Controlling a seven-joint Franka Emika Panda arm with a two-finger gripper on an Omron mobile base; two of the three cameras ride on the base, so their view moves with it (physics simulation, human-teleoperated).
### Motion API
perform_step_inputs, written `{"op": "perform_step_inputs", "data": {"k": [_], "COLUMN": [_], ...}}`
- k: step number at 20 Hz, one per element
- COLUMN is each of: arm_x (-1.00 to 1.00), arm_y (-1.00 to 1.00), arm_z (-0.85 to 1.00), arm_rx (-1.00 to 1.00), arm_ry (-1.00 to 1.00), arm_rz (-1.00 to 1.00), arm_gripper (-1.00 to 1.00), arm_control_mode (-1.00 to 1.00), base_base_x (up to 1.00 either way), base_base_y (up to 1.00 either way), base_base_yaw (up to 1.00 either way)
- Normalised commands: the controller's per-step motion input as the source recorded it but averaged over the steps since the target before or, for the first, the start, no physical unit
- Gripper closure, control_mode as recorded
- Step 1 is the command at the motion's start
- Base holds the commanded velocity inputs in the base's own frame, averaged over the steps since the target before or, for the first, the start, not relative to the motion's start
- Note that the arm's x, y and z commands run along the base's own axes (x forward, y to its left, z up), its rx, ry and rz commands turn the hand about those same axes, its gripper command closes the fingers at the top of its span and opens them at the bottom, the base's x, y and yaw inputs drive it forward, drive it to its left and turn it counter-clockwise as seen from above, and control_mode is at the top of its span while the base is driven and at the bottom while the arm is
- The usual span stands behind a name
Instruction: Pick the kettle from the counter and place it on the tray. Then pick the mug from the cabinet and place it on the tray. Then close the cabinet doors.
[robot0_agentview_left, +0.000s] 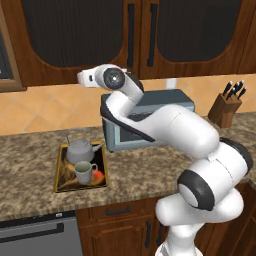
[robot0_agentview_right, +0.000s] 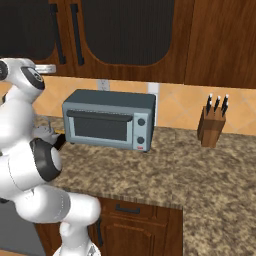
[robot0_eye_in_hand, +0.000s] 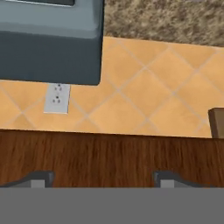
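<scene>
The grey kettle (robot0_agentview_left: 80, 150) and the grey-white mug (robot0_agentview_left: 85, 171) both stand on the dark tray (robot0_agentview_left: 60, 172), which lies on the speckled counter (robot0_agentview_left: 30, 160) left of the arm. The mug is in front of the kettle. Both cabinet doors (robot0_agentview_left: 75, 35) (robot0_agentview_right: 130, 30) stand shut, their black bar handles (robot0_agentview_left: 131, 35) side by side. My gripper (robot0_agentview_left: 86, 76) (robot0_agentview_right: 47, 68) is raised to the cabinet's lower edge, above and right of the tray. In the hand view the gripper (robot0_eye_in_hand: 105, 179) is open and holds nothing, facing the cabinet's dark wood (robot0_eye_in_hand: 109, 153).
A grey toaster oven (robot0_agentview_right: 107, 120) (robot0_agentview_left: 160, 102) stands against the tiled wall behind the arm. A knife block (robot0_agentview_left: 225, 107) (robot0_agentview_right: 212, 125) sits further right. An outlet (robot0_eye_in_hand: 57, 98) is on the wall. Drawers and a dishwasher front (robot0_agentview_left: 40, 235) lie below the counter.
</scene>
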Motion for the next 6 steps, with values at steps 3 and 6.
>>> {"op": "perform_step_inputs", "data": {"k": [3, 6], "arm_x": [0.49, 0.28], "arm_y": [-0.02, 0.00], "arm_z": [-0.09, -0.05], "arm_rx": [0.00, 0.00], "arm_ry": [0.08, 0.08], "arm_rz": [0.10, 0.02], "arm_gripper": [-1.00, -1.00], "arm_control_mode": [-1.00, -1.00], "base_base_x": [0.00, 0.00], "base_base_y": [0.00, 0.00], "base_base_yaw": [0.00, 0.00]}}
